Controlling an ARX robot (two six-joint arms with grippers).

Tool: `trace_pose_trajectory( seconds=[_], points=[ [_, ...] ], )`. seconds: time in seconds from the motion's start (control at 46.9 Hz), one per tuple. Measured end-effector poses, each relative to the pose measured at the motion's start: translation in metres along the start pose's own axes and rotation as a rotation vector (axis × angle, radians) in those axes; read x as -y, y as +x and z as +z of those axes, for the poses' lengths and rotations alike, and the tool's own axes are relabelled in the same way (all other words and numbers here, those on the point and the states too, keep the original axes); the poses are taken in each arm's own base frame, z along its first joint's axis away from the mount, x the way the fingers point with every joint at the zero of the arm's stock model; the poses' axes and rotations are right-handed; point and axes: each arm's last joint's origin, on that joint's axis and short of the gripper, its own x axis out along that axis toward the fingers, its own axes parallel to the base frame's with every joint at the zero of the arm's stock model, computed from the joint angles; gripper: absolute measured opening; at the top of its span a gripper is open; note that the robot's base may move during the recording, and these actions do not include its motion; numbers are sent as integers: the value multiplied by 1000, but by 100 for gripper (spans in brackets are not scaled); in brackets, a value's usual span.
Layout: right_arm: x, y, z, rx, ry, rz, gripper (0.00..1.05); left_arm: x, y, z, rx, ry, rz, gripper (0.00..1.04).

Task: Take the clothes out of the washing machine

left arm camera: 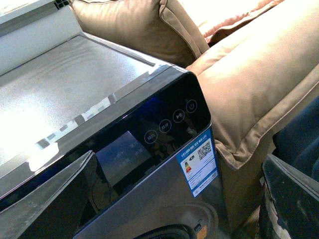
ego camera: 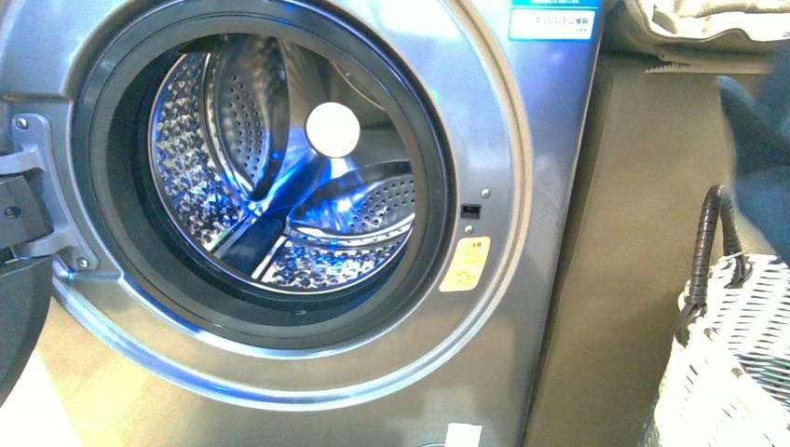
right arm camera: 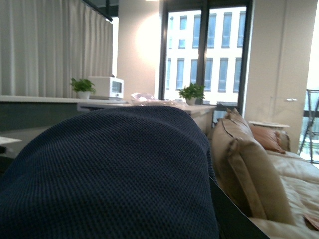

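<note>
Nearest, right wrist view: the clothes (right arm camera: 109, 174), dark navy knit, draped across most of the frame and over the right gripper (right arm camera: 159, 184). One dark finger (right arm camera: 234, 214) poking out from under the cloth, set well inward. Gripping the garment; exact jaw gap hidden by fabric.

Left gripper (left arm camera: 178, 159): spread wide, nothing between. Two black fingers (left arm camera: 50, 204) at the lower corners of the left wrist view.

Front view, right edge: same navy cloth held up in the air, out of the drum, just above a woven basket (ego camera: 736, 363). White weave, brown wrapped handle (ego camera: 713, 242). Cannot tell whether cloth and basket touch.

Next back: the washing machine (ego camera: 550, 186), grey metallic front. Door (ego camera: 19, 317) swung open to the left on its hinge (ego camera: 37, 186). Dark rubber rim around the round mouth. Perforated steel drum (ego camera: 233, 140), lit blue, with a white disc (ego camera: 333, 128) at the back. Orange warning sticker (ego camera: 466, 264) right of the mouth, latch slot (ego camera: 469, 210) above it. Blue-white label (ego camera: 554, 19) at the upper right corner. Glossy black control panel (left arm camera: 169, 124) with a row of round touch buttons.

Beside the machine: tan sofa cushions (left arm camera: 259, 89), close against its right side.

Farthest: counter with a white appliance (right arm camera: 105, 87) and potted plants (right arm camera: 192, 92), pale curtain (right arm camera: 50, 45), tall window (right arm camera: 207, 50) onto a neighbouring building.
</note>
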Motion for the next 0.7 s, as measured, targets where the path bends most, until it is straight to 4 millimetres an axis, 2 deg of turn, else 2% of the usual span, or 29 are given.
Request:
trace_pose_trajectory(
  seconds=[0.064, 0.128, 0.149, 0.17, 0.213, 0.277, 0.32, 0.405, 0.469, 0.533, 0.575, 0.618, 0.639, 0.703],
  points=[
    [10, -11, -5, -42, -19, -29, 9, 0, 0, 0, 0, -1, 0, 102],
    [20, -22, -13, -93, -35, -59, 9, 0, 0, 0, 0, -1, 0, 93],
    [23, -26, -17, -111, -40, -68, 9, 0, 0, 0, 0, -1, 0, 93],
    [26, -30, -20, -128, -42, -76, 9, 0, 0, 0, 0, -1, 0, 88],
    [32, -37, -28, -161, -48, -90, 9, 0, 0, 0, 0, -2, 1, 87],
    [39, -48, -43, -218, -44, -111, 9, 0, 0, 0, 0, -2, 0, 90],
    [47, -59, -61, -281, -26, -124, 9, 0, 0, 0, 0, 2, 0, 103],
    [57, -79, -102, -404, 26, -151, 9, 0, 0, 0, 0, 2, 0, 103],
    [60, -89, -123, -458, 60, -160, 9, 0, 0, 0, 0, 0, 0, 90],
    [60, -100, -149, -518, 95, -169, 9, 0, 0, 0, 0, 0, 0, 87],
    [59, -107, -165, -554, 112, -170, 9, 0, 0, 0, 0, 0, 0, 90],
    [57, -116, -186, -599, 128, -174, 9, 0, 0, 0, 0, 0, 0, 103],
    [55, -122, -200, -623, 140, -177, 9, 0, 0, 0, 0, -1, 0, 103],
    [52, -135, -231, -687, 153, -192, 19, 0, 0, 0, 0, 2, 0, 103]
  ],
)
